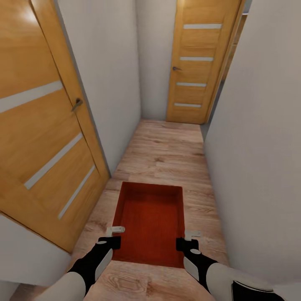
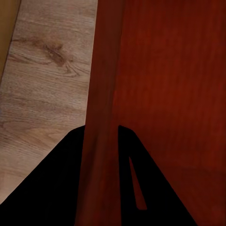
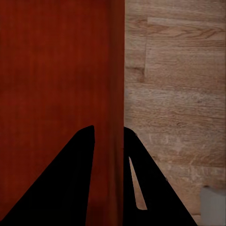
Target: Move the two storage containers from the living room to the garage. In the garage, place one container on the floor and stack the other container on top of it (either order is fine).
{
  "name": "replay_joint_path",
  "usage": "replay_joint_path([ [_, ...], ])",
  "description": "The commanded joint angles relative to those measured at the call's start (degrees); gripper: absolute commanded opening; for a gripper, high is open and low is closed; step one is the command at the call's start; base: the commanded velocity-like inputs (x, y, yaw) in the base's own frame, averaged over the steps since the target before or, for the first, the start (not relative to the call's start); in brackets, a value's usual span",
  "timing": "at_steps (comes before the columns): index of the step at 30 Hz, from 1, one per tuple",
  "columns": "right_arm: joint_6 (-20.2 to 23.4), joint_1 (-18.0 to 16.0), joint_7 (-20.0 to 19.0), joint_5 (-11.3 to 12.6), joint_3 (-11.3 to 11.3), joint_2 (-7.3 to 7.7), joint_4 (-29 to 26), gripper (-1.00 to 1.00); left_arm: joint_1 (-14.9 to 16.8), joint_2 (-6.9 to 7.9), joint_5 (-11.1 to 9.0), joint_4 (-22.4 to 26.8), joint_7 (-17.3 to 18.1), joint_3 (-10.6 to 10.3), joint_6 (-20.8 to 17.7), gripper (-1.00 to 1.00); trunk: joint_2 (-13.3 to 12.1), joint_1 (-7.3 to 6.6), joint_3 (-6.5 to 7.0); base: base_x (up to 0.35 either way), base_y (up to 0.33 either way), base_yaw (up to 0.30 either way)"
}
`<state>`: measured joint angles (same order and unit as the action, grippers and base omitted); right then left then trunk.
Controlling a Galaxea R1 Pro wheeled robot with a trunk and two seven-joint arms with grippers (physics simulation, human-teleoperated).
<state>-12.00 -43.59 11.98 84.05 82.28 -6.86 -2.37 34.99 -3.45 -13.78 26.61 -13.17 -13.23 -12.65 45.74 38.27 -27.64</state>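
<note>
Jaws of the left gripper (image 2: pixel 100 160) and the right gripper (image 3: pixel 109 155) each close on one thin side wall of the storage container (image 1: pixel 150 219), low in the head view's centre, above the wood-plank floor (image 1: pixel 167 150) of a narrow corridor. It looks light and stiff, yet smooth plastic may slip; opposite walls seem the best hold.
</note>
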Motion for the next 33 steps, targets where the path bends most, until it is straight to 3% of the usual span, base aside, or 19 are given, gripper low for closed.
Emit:
replay_joint_path([
  [1, -0.04, -0.01, 0.14, 0.76, 1.3, 0.09, 1.14, -1.0, 0.07, 2.13, 0.15, 1.95, -0.8, 0.93, 0.96, -1.0, 0.04, 0.04, -0.06, 0.32, 0.0, 0.0],
  [10, -0.04, -0.01, 0.14, 0.78, 1.3, 0.09, 1.14, -1.0, 0.07, 2.13, 0.15, 1.95, -0.78, 0.93, 0.96, -1.0, 0.04, 0.04, -0.06, 0.32, 0.0, -0.004],
  [22, -0.04, -0.01, 0.12, 0.76, 1.36, 0.09, 1.14, -1.0, 0.07, 2.13, 0.15, 1.96, -0.79, 0.93, 0.96, -1.0, 0.04, 0.04, -0.06, 0.32, 0.0, -0.208],
  [33, -0.04, -0.01, 0.14, 0.76, 1.35, 0.09, 1.14, -1.0, 0.07, 2.13, 0.15, 1.97, -0.74, 0.93, 0.96, -1.0, 0.04, 0.04, -0.06, 0.32, 0.0, -0.023],
])
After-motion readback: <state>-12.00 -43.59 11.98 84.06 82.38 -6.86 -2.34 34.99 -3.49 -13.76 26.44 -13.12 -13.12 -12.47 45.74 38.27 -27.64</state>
